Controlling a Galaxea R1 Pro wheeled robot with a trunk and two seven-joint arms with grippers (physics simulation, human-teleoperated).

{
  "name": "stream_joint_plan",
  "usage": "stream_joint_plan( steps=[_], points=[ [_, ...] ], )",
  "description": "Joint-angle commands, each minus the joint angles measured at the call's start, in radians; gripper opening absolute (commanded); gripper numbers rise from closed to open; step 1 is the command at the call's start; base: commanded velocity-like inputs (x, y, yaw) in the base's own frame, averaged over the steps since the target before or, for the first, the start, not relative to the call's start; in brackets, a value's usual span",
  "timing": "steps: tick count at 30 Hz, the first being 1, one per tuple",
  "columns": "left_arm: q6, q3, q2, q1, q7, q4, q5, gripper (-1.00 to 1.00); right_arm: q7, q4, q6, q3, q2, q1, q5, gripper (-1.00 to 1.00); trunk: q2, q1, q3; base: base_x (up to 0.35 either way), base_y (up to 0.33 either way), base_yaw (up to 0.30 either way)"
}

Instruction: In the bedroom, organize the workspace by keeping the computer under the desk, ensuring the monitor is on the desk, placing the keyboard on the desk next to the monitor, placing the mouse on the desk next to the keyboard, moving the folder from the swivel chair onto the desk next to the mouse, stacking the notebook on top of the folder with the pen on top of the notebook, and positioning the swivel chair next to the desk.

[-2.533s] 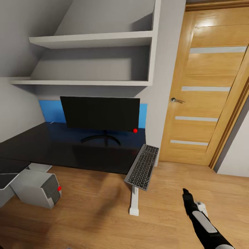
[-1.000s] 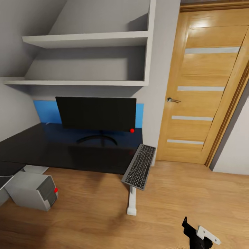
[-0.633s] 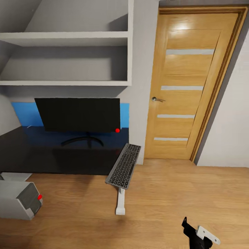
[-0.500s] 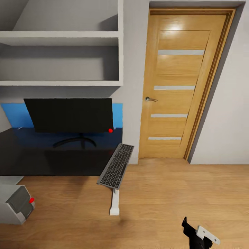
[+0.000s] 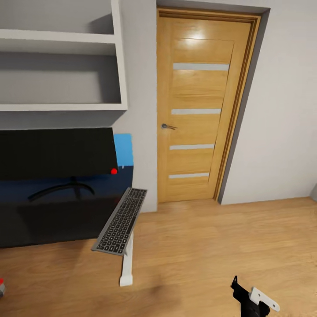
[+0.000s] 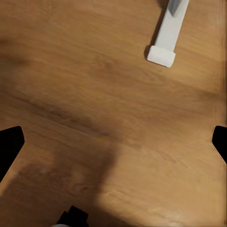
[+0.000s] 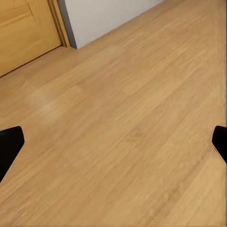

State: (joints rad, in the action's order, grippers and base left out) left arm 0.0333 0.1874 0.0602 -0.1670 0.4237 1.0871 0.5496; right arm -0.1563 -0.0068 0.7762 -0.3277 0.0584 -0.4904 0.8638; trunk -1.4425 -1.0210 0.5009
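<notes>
One keyboard (image 5: 120,221), slim and grey with dark keys, lies tilted at the right end of the glossy black desk (image 5: 53,215), its near end hanging out past the desk edge above a white desk leg (image 5: 127,264). Just beside it on the desk top stands the monitor (image 5: 55,152), black front toward the camera, a red dot at its lower right corner, on a thin black stem. A blue panel (image 5: 124,150) shows on the wall behind the screen, and grey wall shelves (image 5: 61,75) hang above. To the right stands the shut oak door (image 5: 198,114), with wood-plank floor (image 5: 229,237) before it. At the head view's lower edge part of the right gripper (image 5: 252,299) shows, black with a white piece. In the right wrist view its black fingertips (image 7: 9,144) sit at opposite edges over bare floor, spread wide, holding nothing. In the left wrist view the left gripper's fingertips (image 6: 9,146) are likewise wide apart and hold nothing, above the floor near the foot of the white leg (image 6: 165,40).
</notes>
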Motion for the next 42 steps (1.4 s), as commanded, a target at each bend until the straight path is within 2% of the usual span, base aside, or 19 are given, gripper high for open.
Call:
stream_joint_plan(
  steps=[1, 16, 26, 42],
  points=[
    [0.003, 0.003, 0.001, 0.000, 0.007, 0.002, 0.004, 1.00, -0.009, 0.000, 0.000, -0.008, 0.000, 0.000, 0.000, 1.00, 0.000, 0.000, 0.001, 0.047, -0.002, -0.263],
    [0.003, 0.003, 0.001, 0.000, 0.007, 0.001, 0.004, 1.00, -0.009, -0.001, 0.000, -0.008, 0.000, 0.000, -0.002, 1.00, 0.000, 0.000, 0.001, 0.029, 0.000, -0.267],
    [0.003, 0.003, 0.001, 0.000, 0.007, 0.000, 0.004, 1.00, -0.009, 0.000, 0.000, -0.008, 0.000, 0.000, -0.002, 1.00, 0.000, 0.000, 0.000, 0.295, 0.000, -0.268],
    [0.003, 0.003, 0.001, 0.000, 0.007, -0.001, 0.004, 1.00, -0.009, 0.001, 0.000, -0.008, -0.001, 0.000, -0.002, 1.00, 0.000, 0.000, -0.014, 0.325, 0.000, -0.234]
  ],
)
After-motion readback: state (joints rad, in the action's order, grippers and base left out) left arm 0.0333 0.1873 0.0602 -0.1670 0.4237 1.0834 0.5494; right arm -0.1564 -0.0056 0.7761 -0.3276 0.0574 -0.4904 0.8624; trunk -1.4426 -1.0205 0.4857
